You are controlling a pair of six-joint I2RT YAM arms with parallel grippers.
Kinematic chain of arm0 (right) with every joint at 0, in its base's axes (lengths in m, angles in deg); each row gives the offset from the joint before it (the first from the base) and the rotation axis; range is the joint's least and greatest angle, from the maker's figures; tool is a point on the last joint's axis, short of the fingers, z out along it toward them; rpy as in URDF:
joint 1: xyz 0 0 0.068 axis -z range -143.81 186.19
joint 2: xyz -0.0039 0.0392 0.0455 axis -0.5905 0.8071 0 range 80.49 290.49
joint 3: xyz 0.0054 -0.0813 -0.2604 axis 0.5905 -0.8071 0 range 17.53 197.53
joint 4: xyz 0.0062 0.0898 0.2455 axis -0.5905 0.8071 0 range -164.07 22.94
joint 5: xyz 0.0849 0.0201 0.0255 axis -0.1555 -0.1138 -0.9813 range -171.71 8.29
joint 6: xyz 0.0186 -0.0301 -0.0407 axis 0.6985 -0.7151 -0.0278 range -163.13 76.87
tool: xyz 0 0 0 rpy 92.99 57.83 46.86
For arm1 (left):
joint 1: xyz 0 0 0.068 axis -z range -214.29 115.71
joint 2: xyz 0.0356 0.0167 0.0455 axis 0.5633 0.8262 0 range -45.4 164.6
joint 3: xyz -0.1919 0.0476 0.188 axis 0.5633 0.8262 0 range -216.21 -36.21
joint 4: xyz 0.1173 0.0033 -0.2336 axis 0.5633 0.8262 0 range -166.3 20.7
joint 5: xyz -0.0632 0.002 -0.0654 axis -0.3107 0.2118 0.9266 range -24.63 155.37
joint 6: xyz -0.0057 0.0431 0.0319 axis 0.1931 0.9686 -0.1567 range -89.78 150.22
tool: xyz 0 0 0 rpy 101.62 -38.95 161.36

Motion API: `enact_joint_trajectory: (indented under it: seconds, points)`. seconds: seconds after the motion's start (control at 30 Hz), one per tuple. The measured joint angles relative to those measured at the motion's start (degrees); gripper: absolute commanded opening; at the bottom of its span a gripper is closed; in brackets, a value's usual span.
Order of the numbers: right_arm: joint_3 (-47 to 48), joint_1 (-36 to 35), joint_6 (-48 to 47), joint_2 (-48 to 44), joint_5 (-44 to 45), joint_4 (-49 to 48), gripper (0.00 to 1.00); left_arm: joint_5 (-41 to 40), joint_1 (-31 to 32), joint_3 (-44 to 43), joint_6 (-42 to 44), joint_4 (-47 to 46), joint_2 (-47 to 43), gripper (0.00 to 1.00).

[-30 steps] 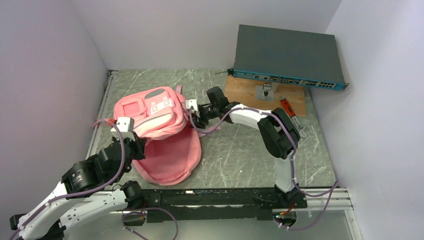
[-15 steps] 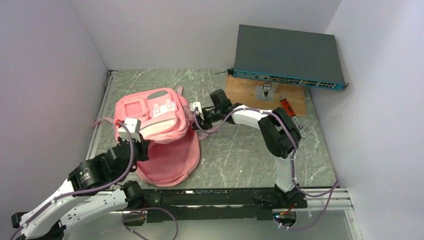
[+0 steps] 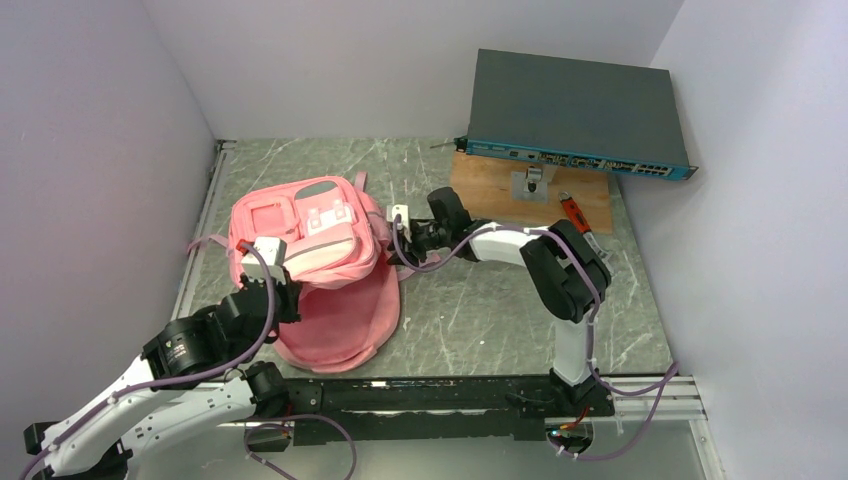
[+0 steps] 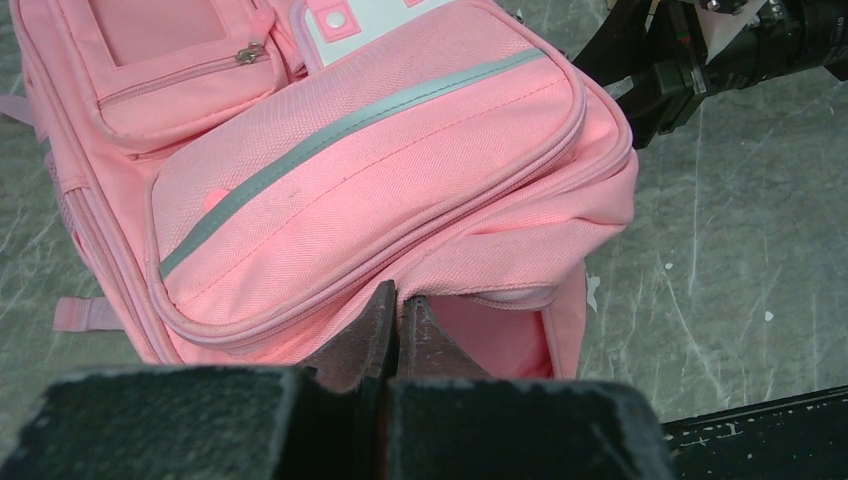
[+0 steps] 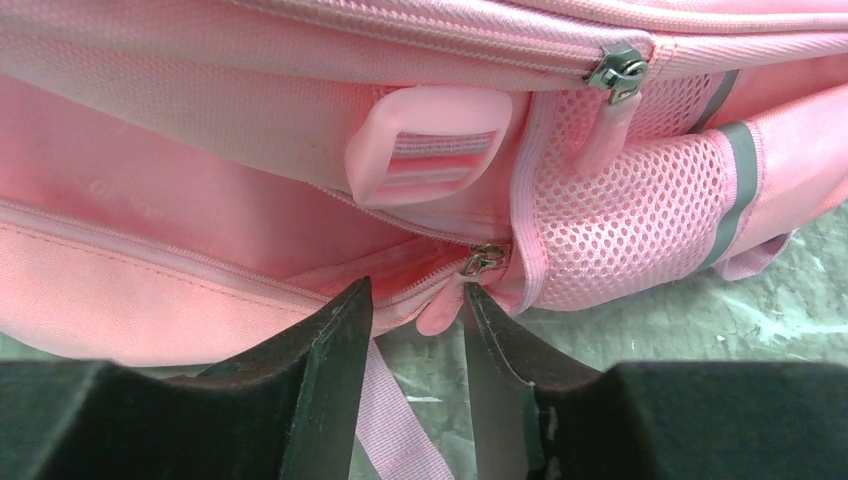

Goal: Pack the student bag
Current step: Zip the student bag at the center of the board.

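Now, student bag (image 3: 300, 235): lies on the left half of the table (image 3: 480, 310), front pockets up, one panel spread toward the arms.
Progress: main zipper gapes; no contents are visible, so packing or closing seems not finished.
Materials: soft woven pink cloth, grey trim, mesh side pocket (image 5: 620, 215), plastic buckle (image 5: 430, 145), metal zipper pull (image 5: 487, 257).
Left gripper (image 4: 398, 300): clenched at the bag's lower edge; whether cloth is pinched, I cannot tell.
Right gripper (image 5: 415, 300): released, fingers either side of the pull's pink tab.

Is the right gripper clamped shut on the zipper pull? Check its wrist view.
No, the right gripper is open, its jaws apart with the pink zipper pull of the student bag in the gap between them.
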Motion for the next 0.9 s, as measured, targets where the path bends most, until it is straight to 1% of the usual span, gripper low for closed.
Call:
enact_joint_trajectory:
  seconds: [0.2,0.4,0.43,0.5,0.63,0.77,0.83,0.9]
  points:
    - [-0.72,0.33,1.7,-0.37,0.11,-1.57,0.49,0.0,0.0,0.28,-0.11,0.0,0.0,0.0]
    - [0.48,1.11,3.34,0.7,-1.49,-1.44,0.5,0.0,0.0,0.33,-0.33,0.0,-0.07,0.0]
    - [0.85,1.31,4.07,1.2,-2.05,-1.44,0.52,0.0,0.0,0.35,-0.48,0.0,-0.07,0.0]
    - [1.27,1.73,6.23,2.05,-3.19,-1.6,0.52,0.0,0.0,0.39,-0.72,0.0,-0.11,0.0]
    - [2.29,2.25,10.43,4.09,-5.57,-2.14,0.47,0.0,0.0,0.55,-0.92,0.02,-0.68,0.0]
    - [1.22,2.45,16.0,4.66,-7.45,-6.14,0.41,0.0,0.0,0.61,-0.9,0.0,-0.81,0.0]
    - [0.22,2.51,19.41,4.66,-8.31,-9.33,0.36,-0.02,0.0,0.61,-0.92,-0.04,-0.81,0.0]
    - [-0.9,2.64,22.91,4.66,-8.96,-12.57,0.28,0.0,0.0,0.68,-0.92,-0.15,-0.81,0.0]
